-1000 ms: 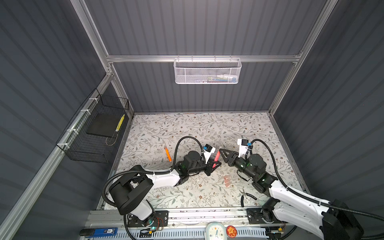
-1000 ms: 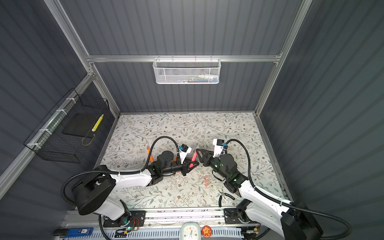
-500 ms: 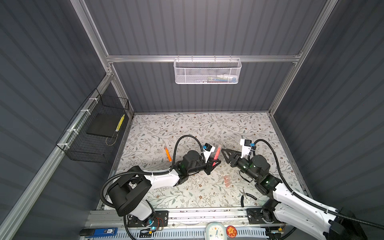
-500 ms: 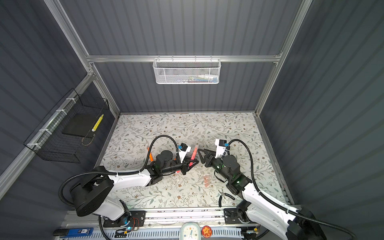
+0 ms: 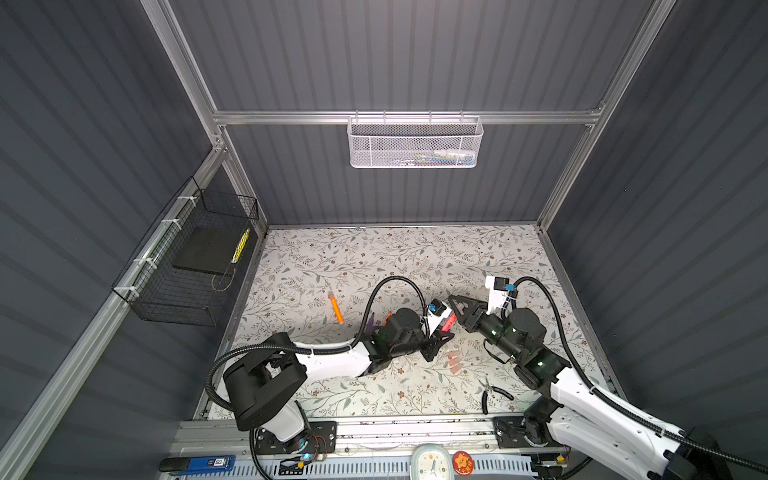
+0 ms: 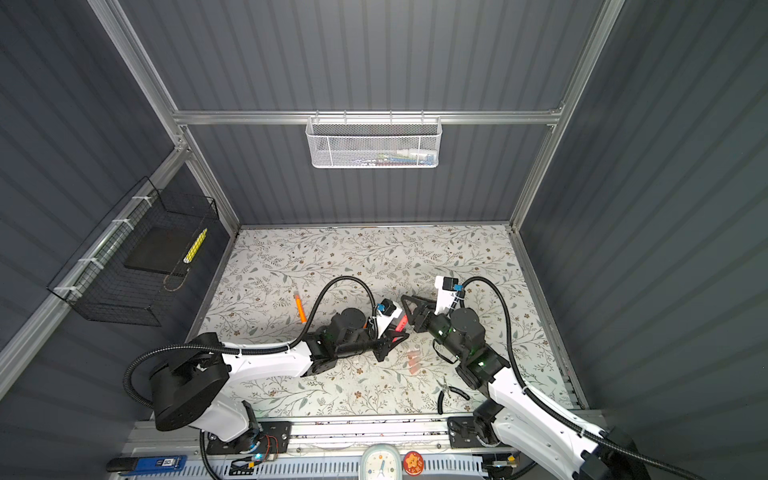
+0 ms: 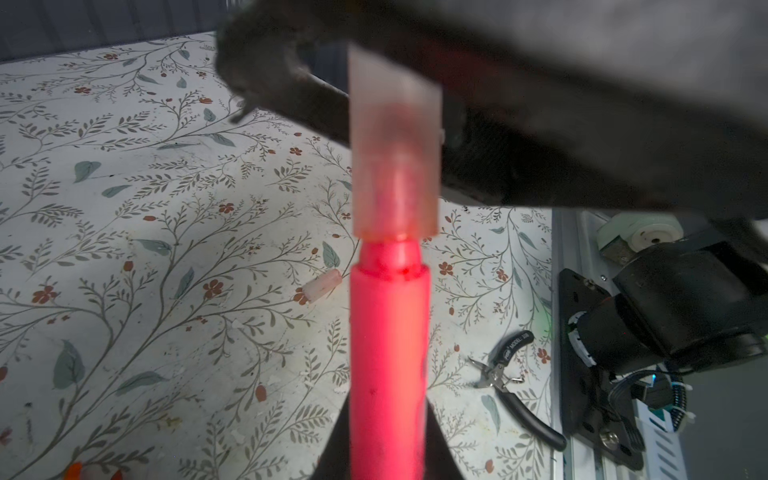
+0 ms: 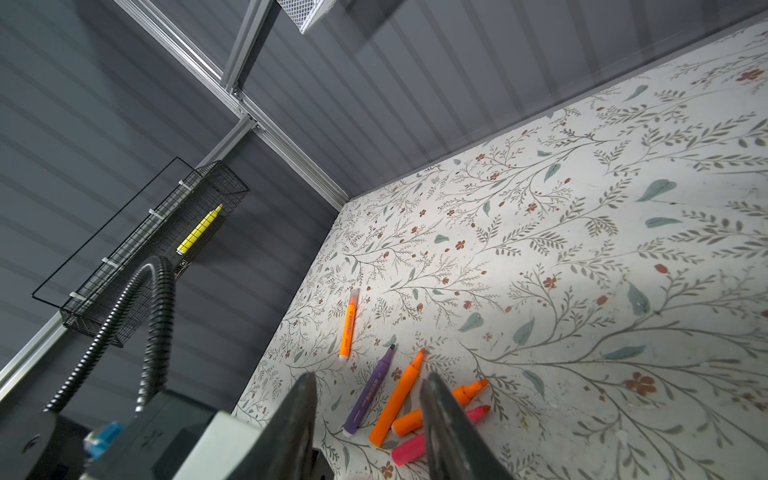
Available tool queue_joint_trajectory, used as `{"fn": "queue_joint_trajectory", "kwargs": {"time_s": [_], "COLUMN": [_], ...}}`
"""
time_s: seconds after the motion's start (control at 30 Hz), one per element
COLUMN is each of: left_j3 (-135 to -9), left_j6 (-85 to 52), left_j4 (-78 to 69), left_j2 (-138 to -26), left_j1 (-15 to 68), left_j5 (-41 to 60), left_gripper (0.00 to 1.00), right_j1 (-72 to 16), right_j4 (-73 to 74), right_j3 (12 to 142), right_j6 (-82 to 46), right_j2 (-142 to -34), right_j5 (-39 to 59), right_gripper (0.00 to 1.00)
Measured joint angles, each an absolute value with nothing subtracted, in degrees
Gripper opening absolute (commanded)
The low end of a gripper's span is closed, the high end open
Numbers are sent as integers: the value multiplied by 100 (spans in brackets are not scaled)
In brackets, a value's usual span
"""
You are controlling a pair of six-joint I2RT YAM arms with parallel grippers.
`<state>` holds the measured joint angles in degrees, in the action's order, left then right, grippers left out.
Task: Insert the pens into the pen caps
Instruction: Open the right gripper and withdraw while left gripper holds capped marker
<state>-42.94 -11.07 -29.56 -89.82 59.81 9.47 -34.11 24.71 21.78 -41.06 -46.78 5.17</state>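
Note:
My left gripper [image 7: 388, 449] is shut on a pink-red pen [image 7: 388, 353]. A translucent pen cap [image 7: 395, 158] sits over the pen's tip, and a short neck of the pen shows below its rim. In both top views that pen [image 5: 448, 323] [image 6: 401, 323] points at my right gripper [image 5: 457, 311] [image 6: 409, 309]. The right gripper [image 8: 370, 378] is open with nothing between its fingertips. Beyond it lie a purple pen [image 8: 370, 390], two orange pens [image 8: 397, 399] [image 8: 440, 409] and a pink-red pen [image 8: 436, 436]. A capped orange pen [image 5: 336, 307] lies apart to the left. Loose pen caps [image 5: 454, 356] [image 5: 456, 368] lie in front of the grippers.
Black-handled pliers [image 5: 492, 392] [image 7: 511, 386] lie near the front right rail. A black wire basket [image 5: 195, 266] with a yellow marker hangs on the left wall. A white mesh basket [image 5: 413, 143] hangs on the back wall. Three loose caps lie on the floral mat.
My left gripper has carried the pink-red pen a little to the right and forward. The right arm has drawn back slightly to the right, its jaws opening wider and then narrowing.

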Motion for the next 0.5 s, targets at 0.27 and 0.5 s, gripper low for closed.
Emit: {"fn": "queue_joint_trajectory", "kwargs": {"time_s": [0.27,0.5], "left_j3": [-4311,-4324], "left_j6": [-1063,-1063], "left_j4": [-2816,-2801], "left_j2": [-8993,-9017], "left_j1": [5981,5981], "left_j5": [760,744], "left_gripper": [0,0], "right_j1": [-3391,-3389], "right_j4": [2429,2412], "right_j3": [2180,2285], "right_j6": [-4088,-4093], "right_j2": [-4554,-4860], "right_j5": [534,661], "right_gripper": [40,36]}}
